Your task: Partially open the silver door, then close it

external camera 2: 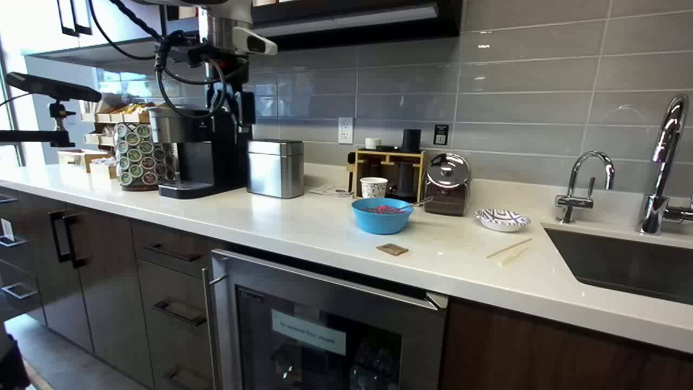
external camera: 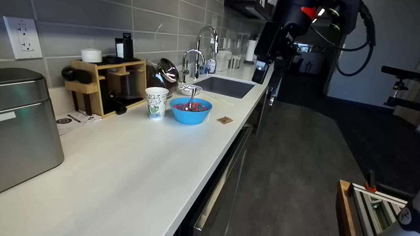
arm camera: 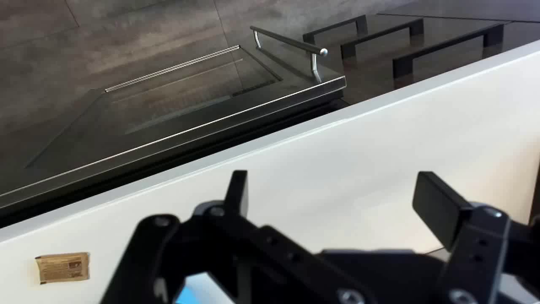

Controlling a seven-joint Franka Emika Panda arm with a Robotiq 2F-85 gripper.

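The silver door (external camera 2: 425,341) is the metal-framed glass front of an under-counter fridge. It shows edge-on in an exterior view (external camera: 227,192) and from above in the wrist view (arm camera: 190,114). A dark gap runs between its top edge and the counter; it looks slightly ajar. Its bar handle (external camera 2: 207,330) is at the drawer side, and shows at the upper middle of the wrist view (arm camera: 291,40). My gripper (arm camera: 331,179) is open and empty, raised above the counter. It is apart from the door and handle, and also shows in both exterior views (external camera: 267,81) (external camera 2: 245,122).
The white counter (external camera: 118,185) overhangs the door. On it are a blue bowl (external camera 2: 381,218), paper cup (external camera 2: 373,188), brown packet (external camera 2: 392,249), silver bin (external camera 2: 275,169) and coffee machine (external camera 2: 200,157). Black drawer handles (arm camera: 447,46) project beside the door. A sink (external camera: 226,87) lies beyond.
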